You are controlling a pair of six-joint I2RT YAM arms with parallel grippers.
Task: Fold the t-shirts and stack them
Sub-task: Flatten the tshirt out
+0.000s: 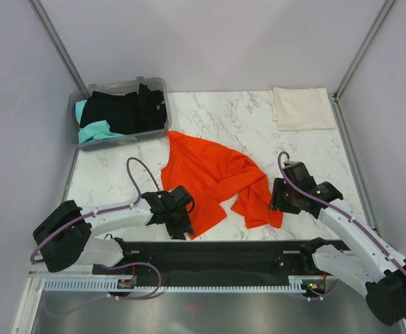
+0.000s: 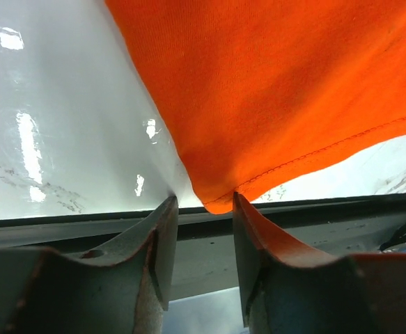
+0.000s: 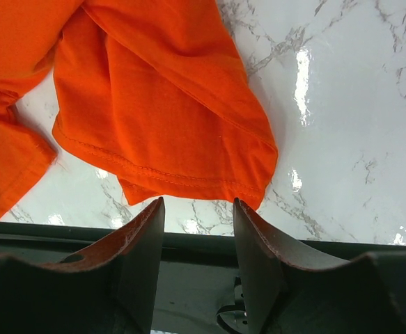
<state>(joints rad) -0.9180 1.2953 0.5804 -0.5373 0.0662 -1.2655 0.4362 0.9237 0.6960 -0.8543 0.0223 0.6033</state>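
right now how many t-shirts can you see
4: orange-red t-shirt crumpled mid-table, cream t-shirt folded far right, black t-shirt and teal t-shirt in the bin far left; more may hide there.

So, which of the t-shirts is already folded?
The cream-white t-shirt at the far right corner of the table: a neat flat rectangle. The orange-red t-shirt lies rumpled mid-table; the black t-shirt and teal t-shirt sit bunched in the clear bin.
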